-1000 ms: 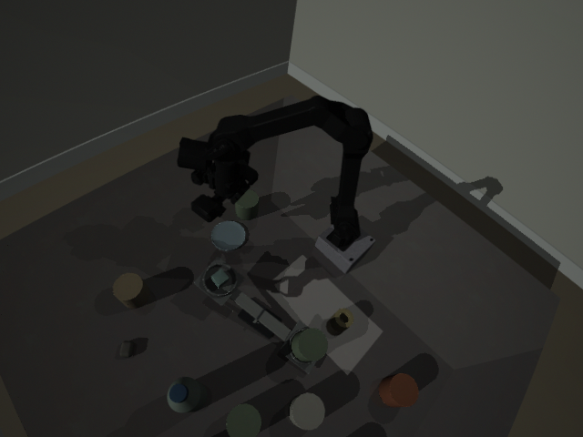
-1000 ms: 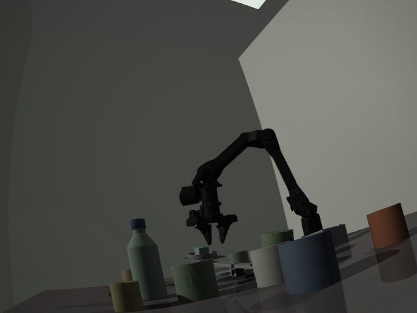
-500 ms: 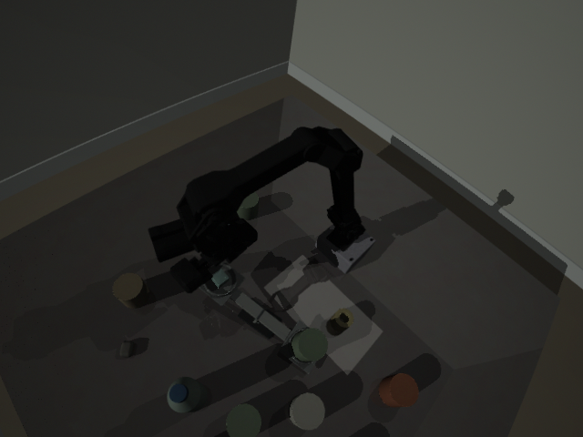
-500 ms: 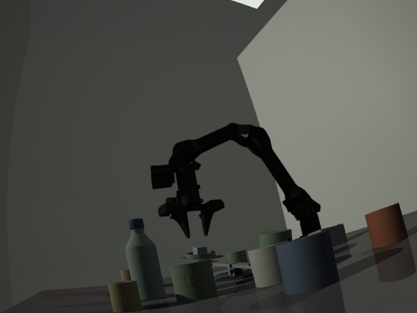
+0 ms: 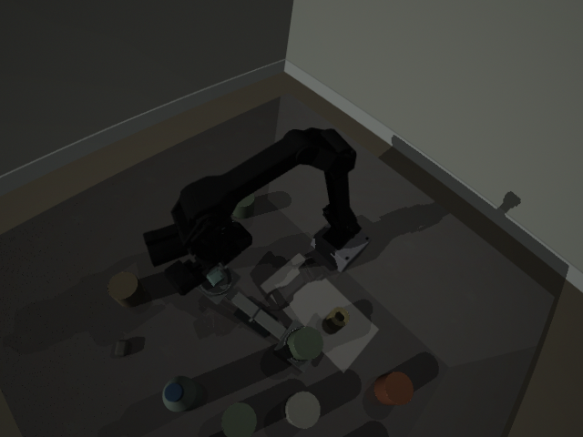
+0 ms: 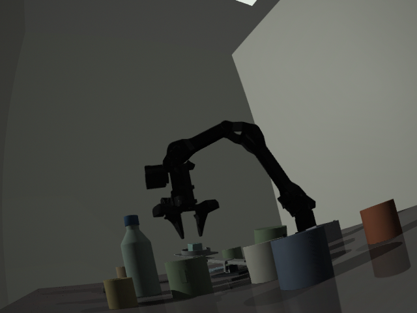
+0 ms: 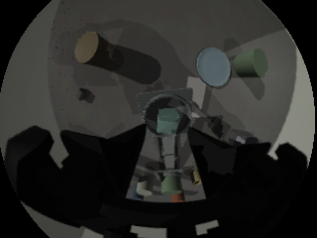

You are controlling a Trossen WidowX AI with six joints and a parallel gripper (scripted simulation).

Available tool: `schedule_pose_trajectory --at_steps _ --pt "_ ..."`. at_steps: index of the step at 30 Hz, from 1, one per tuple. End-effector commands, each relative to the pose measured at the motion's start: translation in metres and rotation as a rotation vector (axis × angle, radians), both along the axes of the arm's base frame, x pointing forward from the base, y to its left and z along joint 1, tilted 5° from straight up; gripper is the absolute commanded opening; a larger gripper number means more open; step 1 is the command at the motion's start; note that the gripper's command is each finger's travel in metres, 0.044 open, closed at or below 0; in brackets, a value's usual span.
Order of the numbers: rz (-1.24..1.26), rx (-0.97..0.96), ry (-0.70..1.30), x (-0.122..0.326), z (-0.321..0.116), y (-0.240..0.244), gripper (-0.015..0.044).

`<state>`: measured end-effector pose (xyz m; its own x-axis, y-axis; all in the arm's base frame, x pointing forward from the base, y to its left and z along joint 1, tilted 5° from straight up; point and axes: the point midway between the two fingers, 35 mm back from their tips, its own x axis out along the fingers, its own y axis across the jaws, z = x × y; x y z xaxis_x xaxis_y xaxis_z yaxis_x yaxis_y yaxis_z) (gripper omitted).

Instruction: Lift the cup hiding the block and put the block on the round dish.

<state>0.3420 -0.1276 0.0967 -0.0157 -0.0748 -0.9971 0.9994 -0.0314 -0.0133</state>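
The teal block lies uncovered in the ringed pan at one end of the balance. My gripper is open and empty just above the block, with its fingers pointing down on either side of it. One green cup stands on the balance's other end. The other green cup stands off the balance, beside the round pale-blue dish. No cup is above the dish. The arm hides the dish in the top view.
A tan cylinder and a small dark piece are on the pan's side. A bottle, green cylinder, white cylinder and orange cylinder stand around the balance.
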Motion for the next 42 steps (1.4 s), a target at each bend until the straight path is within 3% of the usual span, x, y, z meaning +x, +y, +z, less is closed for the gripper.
schedule_pose_trajectory --at_steps 1,22,25,36,40,42 --pt "-0.003 0.006 0.008 -0.002 -0.008 0.001 0.0260" --pt "-0.003 0.005 0.009 -0.003 -0.039 -0.001 0.0260" --pt "-0.003 0.005 0.009 -0.003 -0.039 -0.001 0.0181" --pt "-0.003 0.005 0.009 -0.003 -0.039 -0.001 0.0108" --pt "-0.001 0.004 0.008 -0.002 -0.036 -0.002 0.0003" --pt "0.002 0.003 0.008 -0.001 -0.031 -0.002 0.0000"
